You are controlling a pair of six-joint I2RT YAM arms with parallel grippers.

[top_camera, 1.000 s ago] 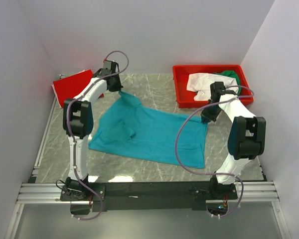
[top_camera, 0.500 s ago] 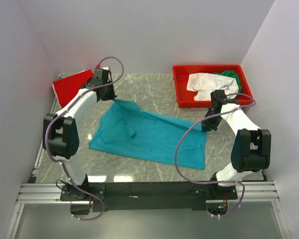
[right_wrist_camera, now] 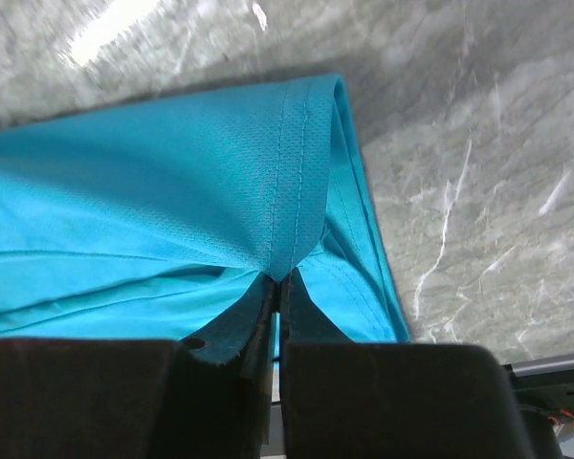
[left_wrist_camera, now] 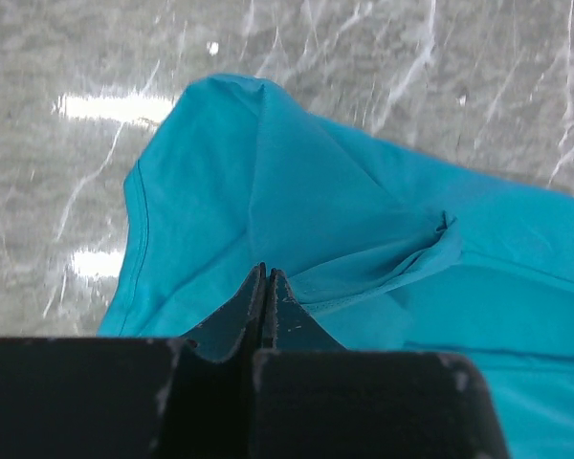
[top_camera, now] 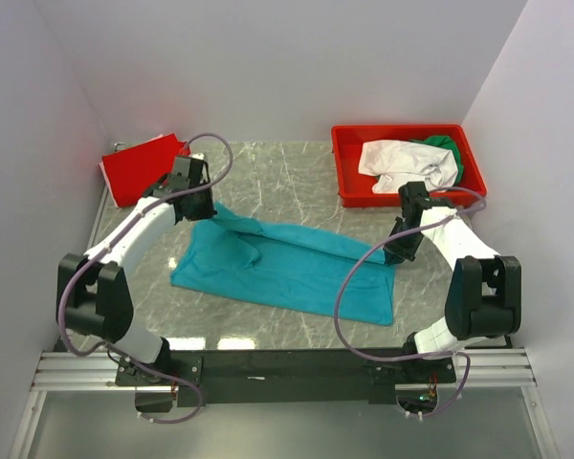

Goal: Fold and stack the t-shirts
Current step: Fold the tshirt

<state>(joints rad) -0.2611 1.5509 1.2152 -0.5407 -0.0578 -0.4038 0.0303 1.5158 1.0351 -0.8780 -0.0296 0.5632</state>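
Teal shirt (top_camera: pixel 287 273): light, limp, likely sags between holds.
Left gripper (left_wrist_camera: pixel 266 277): pinched tight on its far edge.
Right gripper (right_wrist_camera: pixel 279 279): clamped on the stitched hem.
Best hold: probably seamed edges.

The left tool (top_camera: pixel 203 210) is brought back from the far left of the bench (top_camera: pixel 297 172) toward the arm bases, and its elbow is swung outward and lowered. The right tool (top_camera: pixel 395 251) is also drawn nearer. The far edge of the teal t-shirt (top_camera: pixel 297 273) is carried along with both tools, so the cloth now presents a narrower band.
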